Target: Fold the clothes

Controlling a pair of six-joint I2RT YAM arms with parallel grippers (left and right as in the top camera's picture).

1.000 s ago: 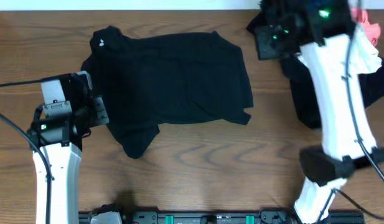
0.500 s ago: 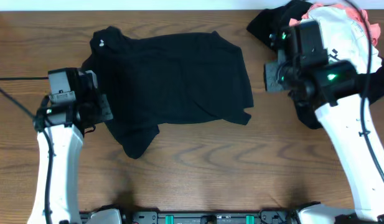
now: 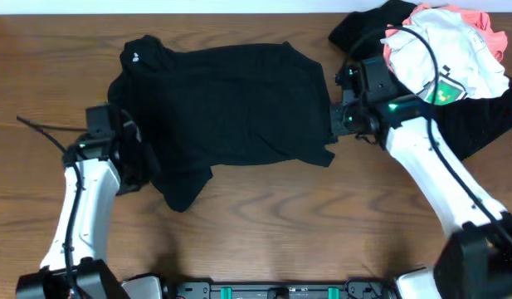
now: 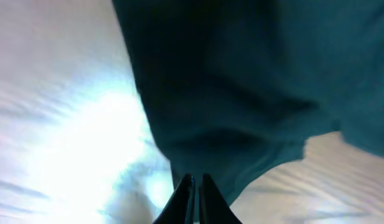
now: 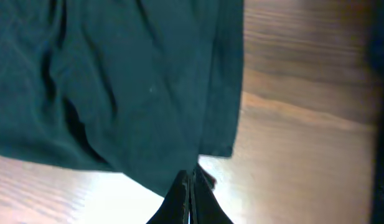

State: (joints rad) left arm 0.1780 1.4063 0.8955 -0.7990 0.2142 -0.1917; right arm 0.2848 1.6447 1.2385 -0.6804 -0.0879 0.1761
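A black T-shirt [image 3: 231,108] lies spread flat on the wooden table [image 3: 264,216], with one sleeve sticking out at its lower left [image 3: 185,187]. My left gripper [image 3: 138,166] is at the shirt's left edge. In the left wrist view its fingers [image 4: 195,179] are shut, with the tips at the edge of the fabric [image 4: 241,74]. My right gripper [image 3: 332,131] is at the shirt's right edge. In the right wrist view its fingers [image 5: 189,174] are shut at the hem corner of the fabric [image 5: 129,81]. I see no cloth pinched in either one.
A pile of clothes sits at the back right: a white garment [image 3: 446,50], a pink one [image 3: 488,21] and a black one [image 3: 488,116] beneath them. Bare wood [image 5: 304,124] lies to the right of the shirt. A black rail [image 3: 272,291] runs along the front edge.
My right arm has swung from the pile at the back right down to the shirt's right edge. My left gripper has moved in to the shirt's left edge. The shirt has not moved.
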